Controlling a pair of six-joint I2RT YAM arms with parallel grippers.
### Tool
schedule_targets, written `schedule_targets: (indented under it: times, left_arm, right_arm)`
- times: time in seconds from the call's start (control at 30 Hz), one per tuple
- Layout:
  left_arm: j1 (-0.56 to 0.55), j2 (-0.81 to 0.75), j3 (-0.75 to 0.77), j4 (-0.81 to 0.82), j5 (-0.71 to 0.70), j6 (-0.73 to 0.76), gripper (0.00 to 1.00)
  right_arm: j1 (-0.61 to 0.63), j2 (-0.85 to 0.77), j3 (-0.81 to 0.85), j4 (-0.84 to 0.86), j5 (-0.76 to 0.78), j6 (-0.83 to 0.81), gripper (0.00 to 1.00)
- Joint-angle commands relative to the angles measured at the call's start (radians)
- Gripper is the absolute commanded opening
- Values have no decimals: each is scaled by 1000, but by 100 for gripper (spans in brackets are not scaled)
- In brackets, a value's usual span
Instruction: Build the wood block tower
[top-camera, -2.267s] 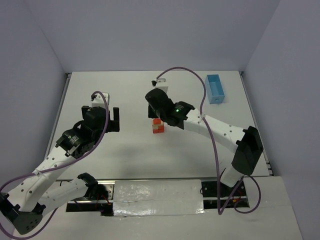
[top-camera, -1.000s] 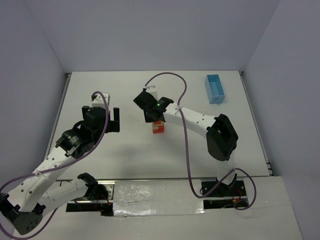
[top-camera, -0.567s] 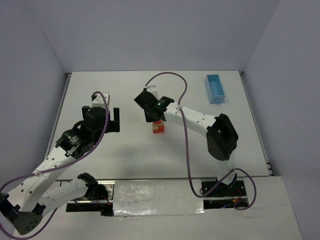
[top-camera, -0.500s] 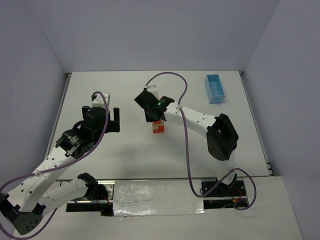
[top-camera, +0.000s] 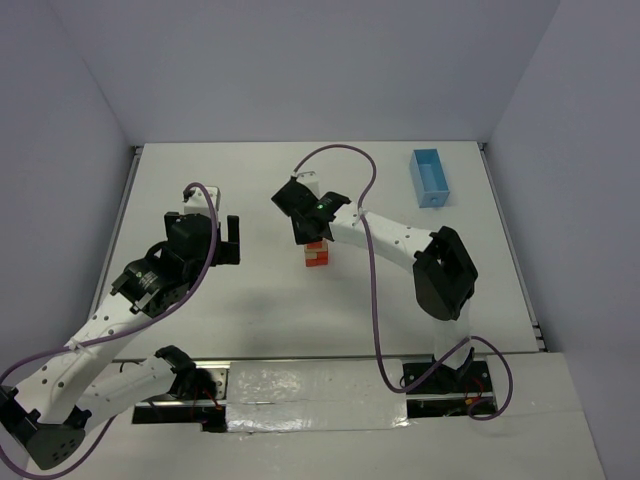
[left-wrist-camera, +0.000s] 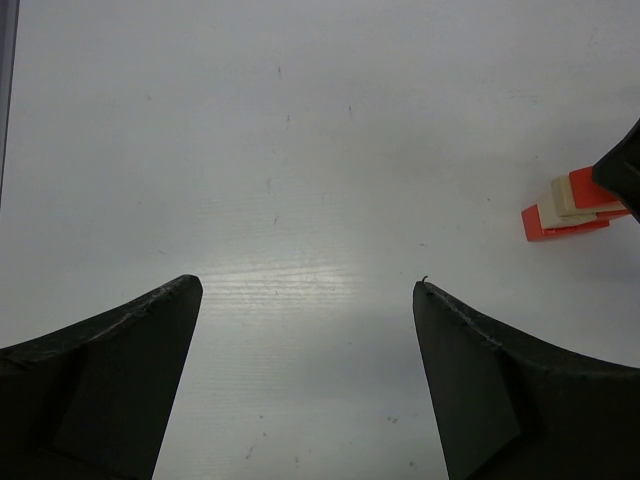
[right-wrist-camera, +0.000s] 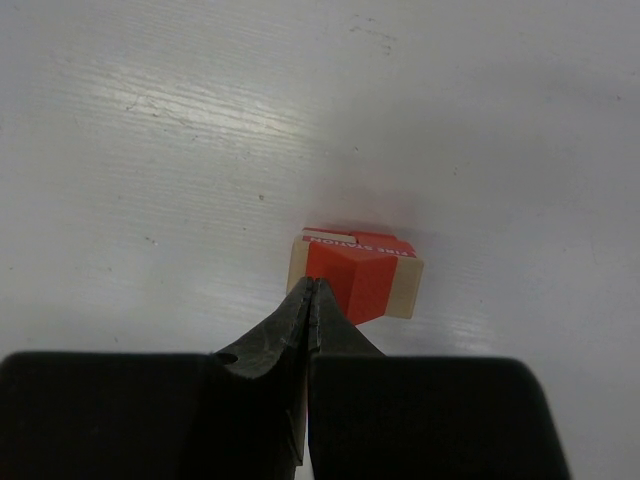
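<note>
Two fingers of the right gripper (right-wrist-camera: 313, 290) are pressed flat against each other with nothing between them. In the right wrist view their joined tips sit over the near left edge of the wood block tower (right-wrist-camera: 360, 275); whether they touch the top block cannot be told. From that camera the tower's top is a red-orange block with a ridge down its middle, resting on a pale tan block, and a strip of red-orange peeks out along the far side. From overhead the right gripper (top-camera: 312, 233) points down just on the far side of the tower (top-camera: 316, 256). Its white arm runs away from the tower to the right and toward the near edge, with a purple cable arching above it. The left gripper (left-wrist-camera: 305, 288) is spread wide and holds nothing, with only bare white table (left-wrist-camera: 300, 150) between its two dark fingers (left-wrist-camera: 100, 385). In the left wrist view the tower (left-wrist-camera: 565, 208) stands off to the right of that gap, clear of both fingers, showing red-orange at the foot, pale tan above and red-orange higher up, where a dark part of the right arm cuts it off. Overhead, the left gripper (top-camera: 231, 240) hangs well to the left of the tower, its open side turned toward the far edge of the table. A light-blue rectangular tray (top-camera: 417, 178) lies well apart from the tower, to its right and farther back on the table (top-camera: 250, 320).
</note>
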Motion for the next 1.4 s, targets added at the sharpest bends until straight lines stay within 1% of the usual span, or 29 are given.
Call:
schedule_targets:
  times: [0.0,1.37]
  left_arm:
    - [5,-15,-3,17,2,14,100]
    - [5,-10,-3,20,10,17,100]
  right_arm:
    - [-6,0,-7,-4,2,-6,0]
    - [-20,14,3,-24,-15,-13,0]
